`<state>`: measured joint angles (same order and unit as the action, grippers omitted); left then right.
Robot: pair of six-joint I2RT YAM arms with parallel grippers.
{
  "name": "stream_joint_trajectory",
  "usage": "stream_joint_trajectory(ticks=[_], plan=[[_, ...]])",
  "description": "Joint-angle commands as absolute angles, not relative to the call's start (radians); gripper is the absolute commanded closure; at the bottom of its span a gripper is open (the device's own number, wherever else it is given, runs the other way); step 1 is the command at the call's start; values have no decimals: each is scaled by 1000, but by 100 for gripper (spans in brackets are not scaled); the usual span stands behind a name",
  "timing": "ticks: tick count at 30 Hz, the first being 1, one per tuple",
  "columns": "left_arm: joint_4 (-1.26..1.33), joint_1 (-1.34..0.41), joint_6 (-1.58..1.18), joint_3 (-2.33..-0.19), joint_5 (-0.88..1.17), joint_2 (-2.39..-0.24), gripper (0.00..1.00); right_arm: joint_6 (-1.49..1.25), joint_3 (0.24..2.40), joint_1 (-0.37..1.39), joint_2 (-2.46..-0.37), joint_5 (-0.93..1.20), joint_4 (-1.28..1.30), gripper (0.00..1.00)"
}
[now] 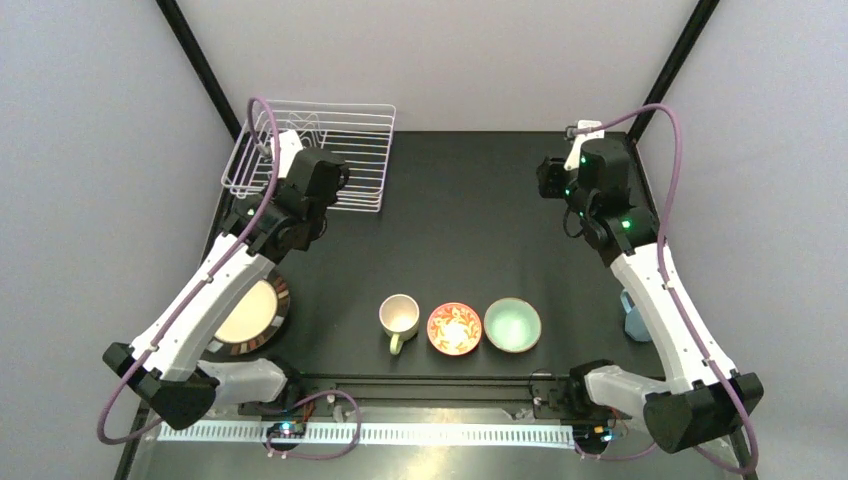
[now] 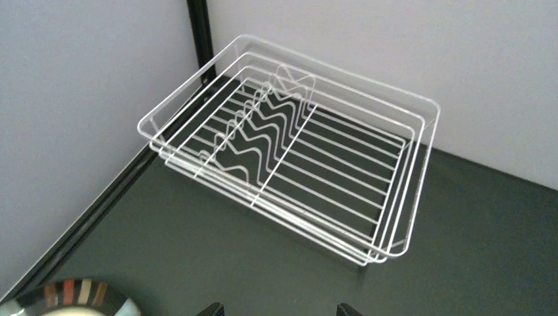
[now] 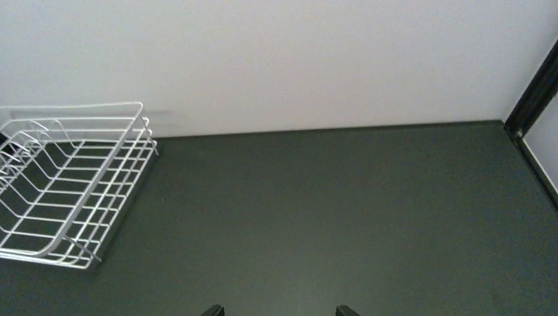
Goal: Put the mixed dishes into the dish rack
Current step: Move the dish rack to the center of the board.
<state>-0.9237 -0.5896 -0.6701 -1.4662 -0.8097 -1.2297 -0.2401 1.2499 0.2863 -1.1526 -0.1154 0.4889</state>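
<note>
The white wire dish rack (image 1: 345,150) stands empty at the far left corner; it also shows in the left wrist view (image 2: 287,141) and in the right wrist view (image 3: 66,191). A cream plate with a dark striped rim (image 1: 255,312) lies near left, half under my left arm. Along the near edge sit a cream mug (image 1: 398,316), a red-orange bowl (image 1: 454,328) and a mint bowl (image 1: 512,325). A blue mug (image 1: 634,318) peeks out behind my right arm. My left gripper (image 2: 279,309) hovers open just before the rack. My right gripper (image 3: 279,309) is open over bare table at the far right.
Black frame posts rise at both far corners, one right beside the rack (image 2: 201,39). Grey walls close in the black table (image 1: 470,240) on three sides. A rail with the arm bases (image 1: 420,395) runs along the near edge.
</note>
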Motion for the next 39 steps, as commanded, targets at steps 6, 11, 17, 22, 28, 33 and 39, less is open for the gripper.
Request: stream_joint_trajectory(ticks=[6, 11, 17, 22, 28, 33, 39], plan=[[-1242, -597, -977, -1336, -842, -1156, 1, -257, 1164, 294, -1105, -59, 569, 2], [-1322, -562, -1054, -1320, -869, -1059, 1, -239, 1109, 294, -1076, 56, 530, 2], [-1319, -511, -1068, -1225, -828, -965, 1, -247, 1086, 295, -1086, 136, 509, 2], [-1279, -400, -1038, -1108, -770, -878, 1, -238, 1077, 295, -1088, 188, 497, 2], [-1190, -256, -998, -964, -634, -812, 1, -208, 1075, 295, -1094, 233, 499, 2], [-1152, -208, -1013, -890, -593, -800, 1, -196, 1098, 294, -1142, 275, 492, 2], [-1108, -120, -1008, -833, -533, -793, 1, -188, 1170, 295, -1241, 343, 491, 2]])
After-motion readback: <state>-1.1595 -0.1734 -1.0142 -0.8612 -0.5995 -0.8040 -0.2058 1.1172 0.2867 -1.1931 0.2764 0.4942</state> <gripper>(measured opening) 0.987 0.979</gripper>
